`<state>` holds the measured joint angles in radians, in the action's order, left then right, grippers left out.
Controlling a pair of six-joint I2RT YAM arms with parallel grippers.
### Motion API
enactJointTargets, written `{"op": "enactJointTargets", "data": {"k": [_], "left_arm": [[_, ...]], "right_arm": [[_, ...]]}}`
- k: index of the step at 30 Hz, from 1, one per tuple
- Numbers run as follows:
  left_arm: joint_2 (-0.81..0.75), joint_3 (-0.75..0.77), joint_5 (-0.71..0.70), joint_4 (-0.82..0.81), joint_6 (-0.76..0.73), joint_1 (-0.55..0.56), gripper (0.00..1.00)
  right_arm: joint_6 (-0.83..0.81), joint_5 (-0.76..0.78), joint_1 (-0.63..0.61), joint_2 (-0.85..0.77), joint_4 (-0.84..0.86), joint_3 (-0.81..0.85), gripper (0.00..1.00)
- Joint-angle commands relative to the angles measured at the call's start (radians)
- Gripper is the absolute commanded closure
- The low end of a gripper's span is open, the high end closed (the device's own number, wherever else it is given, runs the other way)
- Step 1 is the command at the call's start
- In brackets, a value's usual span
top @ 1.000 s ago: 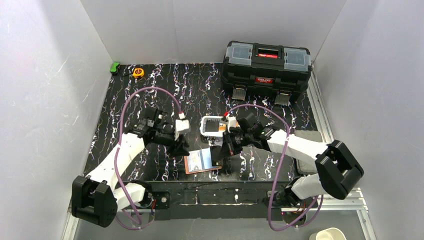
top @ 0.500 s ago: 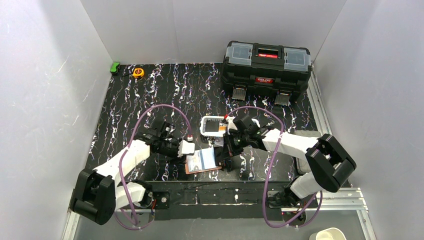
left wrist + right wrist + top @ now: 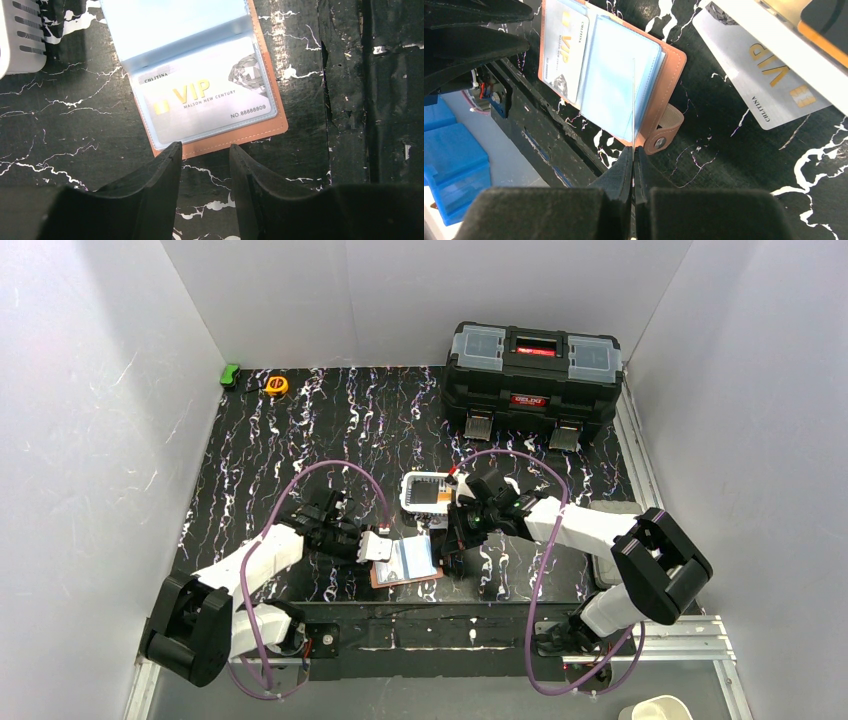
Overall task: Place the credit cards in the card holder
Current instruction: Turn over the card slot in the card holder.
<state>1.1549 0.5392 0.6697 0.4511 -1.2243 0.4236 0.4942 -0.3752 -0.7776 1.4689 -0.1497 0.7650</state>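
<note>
Card holder (image 3: 200, 65) lies open just beyond left gripper (image 3: 206, 152), seemingly untouched.

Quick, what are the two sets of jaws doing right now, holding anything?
Left gripper: jaws open, empty, just short of the card holder.
Right gripper: jaws shut on a thin sheet seen edge-on; card or sleeve, cannot tell.

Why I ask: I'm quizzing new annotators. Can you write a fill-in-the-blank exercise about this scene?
The card holder lies ___ on the table. The sleeved card in it reads ___ in gold. The right gripper is ___ on a thin sheet, seen edge-on.
Missing words: open; VIP; shut.
</note>
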Motion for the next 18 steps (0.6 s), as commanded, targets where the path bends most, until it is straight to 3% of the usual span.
{"op": "enactJointTargets", "data": {"k": [1,18], "left_arm": [[-0.001,-0.012,0.016,0.003,-0.023,0.012,0.62],[-0.023,-0.047,0.008,0.012,-0.076,0.023,0.63]], "right_arm": [[-0.011,0.010,-0.002,-0.009,0.023,0.029,0.99],[0.076,-0.102,0.000,0.047,0.169,0.007,0.99]]}}
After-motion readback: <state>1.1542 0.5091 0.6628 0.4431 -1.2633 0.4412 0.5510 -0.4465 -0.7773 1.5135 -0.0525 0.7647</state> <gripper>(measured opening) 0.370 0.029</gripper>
